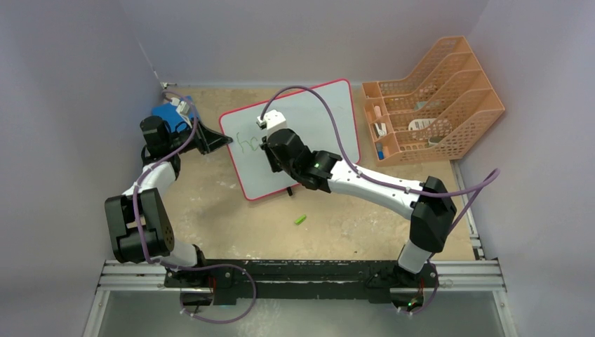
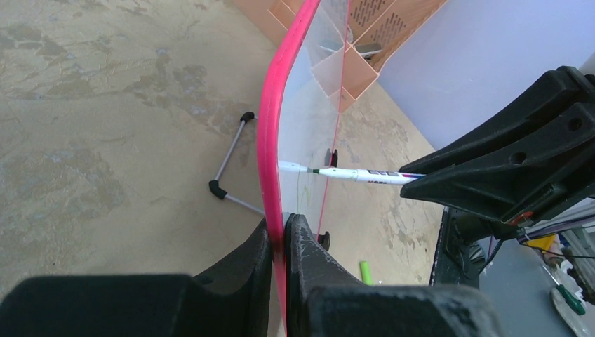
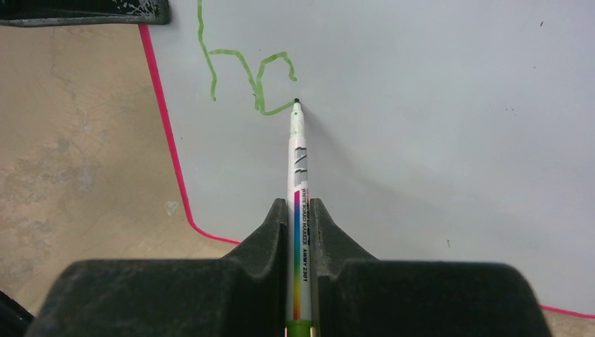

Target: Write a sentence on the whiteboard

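The whiteboard point(image 1: 316, 126) with a thin red rim stands tilted on the table. My left gripper point(image 1: 223, 140) is shut on its left edge; in the left wrist view the fingers point(image 2: 309, 246) pinch the red rim point(image 2: 270, 126). My right gripper point(image 1: 269, 144) is shut on a white marker point(image 3: 298, 161) with a rainbow label. The marker's tip touches the whiteboard point(image 3: 421, 126) at the end of the sentence point(image 3: 242, 70), which is a few thin green strokes like "ha". The marker point(image 2: 351, 173) also shows in the left wrist view, meeting the board.
An orange file organiser point(image 1: 428, 98) stands at the back right. A blue pad point(image 1: 168, 114) lies at the back left behind my left arm. A green marker cap point(image 1: 300, 220) lies on the table in front of the board. The board's wire stand point(image 2: 228, 172) rests behind it.
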`<action>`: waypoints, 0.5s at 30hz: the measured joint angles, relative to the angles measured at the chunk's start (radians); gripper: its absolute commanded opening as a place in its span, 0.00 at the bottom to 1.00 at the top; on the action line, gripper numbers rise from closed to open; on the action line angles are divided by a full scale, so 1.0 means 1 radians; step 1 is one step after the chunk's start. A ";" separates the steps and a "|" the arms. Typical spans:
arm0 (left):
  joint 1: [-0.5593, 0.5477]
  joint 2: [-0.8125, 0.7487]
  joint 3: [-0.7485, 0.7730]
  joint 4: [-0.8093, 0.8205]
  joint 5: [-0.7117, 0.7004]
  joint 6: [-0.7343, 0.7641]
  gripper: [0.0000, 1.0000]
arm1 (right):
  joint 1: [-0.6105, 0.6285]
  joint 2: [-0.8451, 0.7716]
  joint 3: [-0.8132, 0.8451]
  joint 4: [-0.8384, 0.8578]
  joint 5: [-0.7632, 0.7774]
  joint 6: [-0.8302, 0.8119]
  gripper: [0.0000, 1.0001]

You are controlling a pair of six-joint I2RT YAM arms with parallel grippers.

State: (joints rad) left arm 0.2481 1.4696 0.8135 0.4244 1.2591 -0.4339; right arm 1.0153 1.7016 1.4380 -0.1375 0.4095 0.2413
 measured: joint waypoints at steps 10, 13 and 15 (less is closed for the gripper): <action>0.000 0.000 0.000 0.000 0.002 0.000 0.00 | -0.011 0.000 0.026 0.002 0.011 -0.009 0.00; 0.000 0.000 0.000 0.000 0.004 0.000 0.00 | -0.014 0.001 0.038 0.002 0.018 -0.014 0.00; 0.000 0.000 0.001 0.000 0.005 0.000 0.00 | -0.015 0.002 0.042 0.005 0.019 -0.015 0.00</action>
State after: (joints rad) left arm 0.2481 1.4696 0.8143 0.4240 1.2644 -0.4343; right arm 1.0000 1.7031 1.4799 -0.1326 0.4282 0.2264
